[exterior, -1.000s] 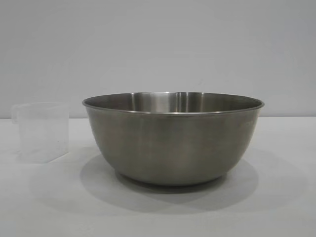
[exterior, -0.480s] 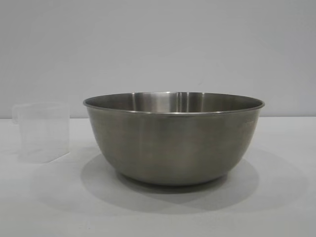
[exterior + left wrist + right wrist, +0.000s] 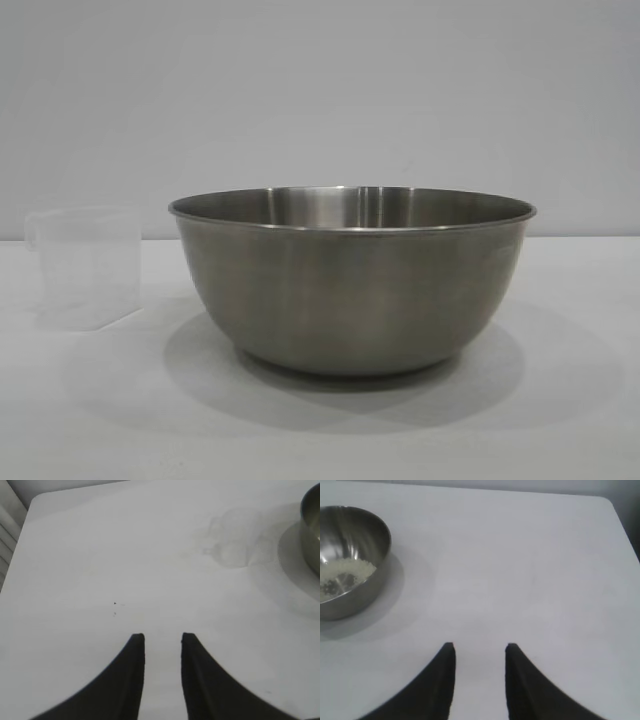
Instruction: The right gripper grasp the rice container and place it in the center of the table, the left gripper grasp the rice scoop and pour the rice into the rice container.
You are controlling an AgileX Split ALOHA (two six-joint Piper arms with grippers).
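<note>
From where the arms sit, both grippers hang low over bare white table [image 3: 100,555], well back from the work. The left gripper [image 3: 162,639] has its two black fingers a narrow gap apart and holds nothing; the right gripper [image 3: 479,647] stands a little wider, also empty. Farther out, the rice scoop [image 3: 82,266] stands upright on its tapered base, its handle turned away from the bowl, just beside the rice container [image 3: 350,280] but not touching it. In the left wrist view the scoop lies ahead of the left jaws and off toward the bowl side, so the left arm is clearly the nearer one to it. The container sits toward the middle of the tabletop, well clear of the far edge, and the right wrist view shows rice [image 3: 342,572] already lying in its bottom. The scoop looks empty, though its clear plastic makes that hard to be sure of. By my reckoning the pour is done and little remains.
</note>
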